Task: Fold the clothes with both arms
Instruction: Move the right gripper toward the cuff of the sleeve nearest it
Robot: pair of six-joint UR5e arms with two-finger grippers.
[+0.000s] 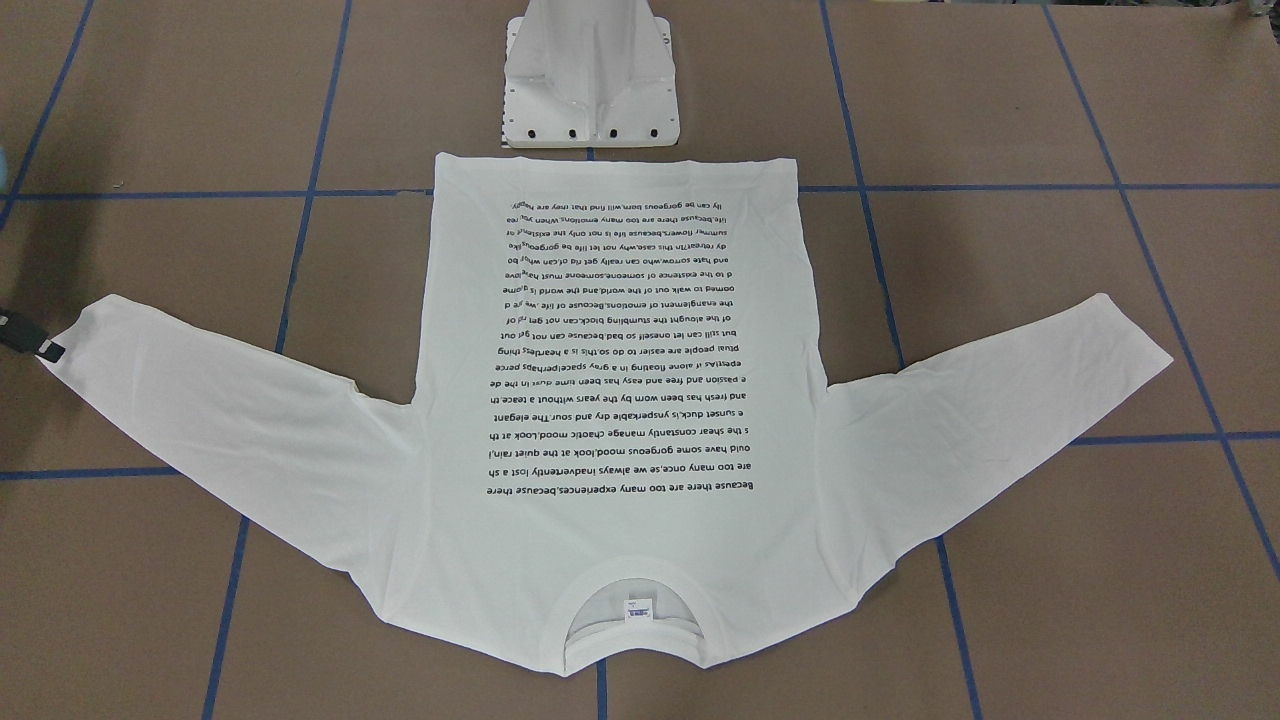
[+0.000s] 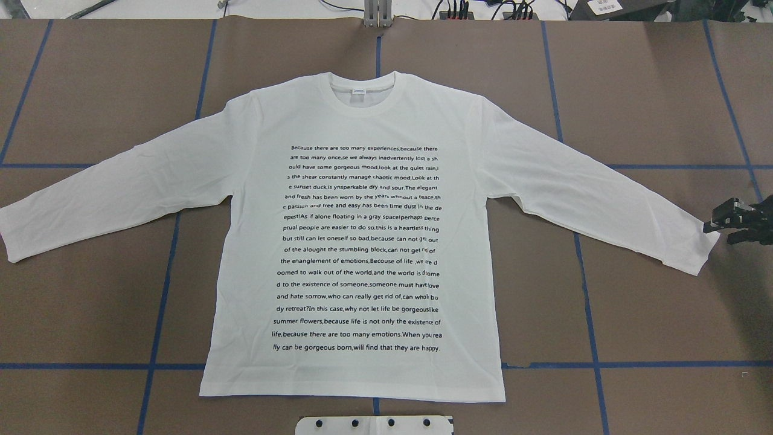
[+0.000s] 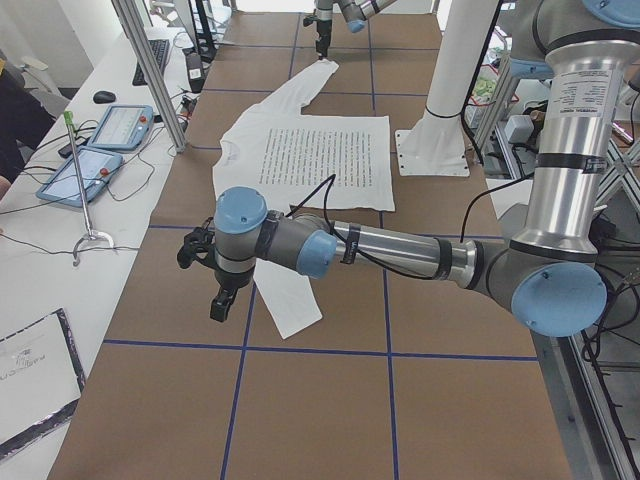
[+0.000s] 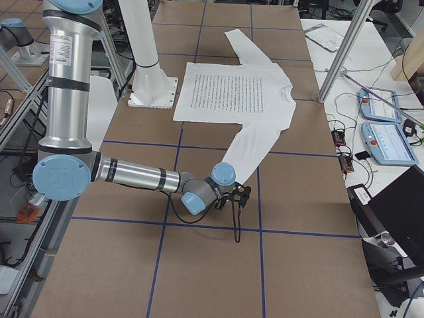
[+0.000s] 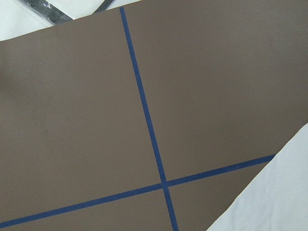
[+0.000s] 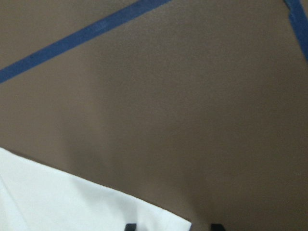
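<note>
T-shirt (image 2: 362,241) txt starts "Because there are too many experiences"; neck label (image 2: 359,92) illegible.

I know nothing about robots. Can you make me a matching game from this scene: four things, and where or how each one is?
Things:
1. T-shirt
2. right gripper
3. pedestal base
4. tape lines

Descriptions:
a. blue grid on the brown table
b. spread flat, print up
c. at a sleeve cuff
d. white, just past the shirt's bottom edge

Pairs: 1-b, 2-c, 3-d, 4-a

wht pedestal base (image 1: 590,100), blue-taped tbl (image 1: 1000,100), tablet (image 3: 120,127)
</note>
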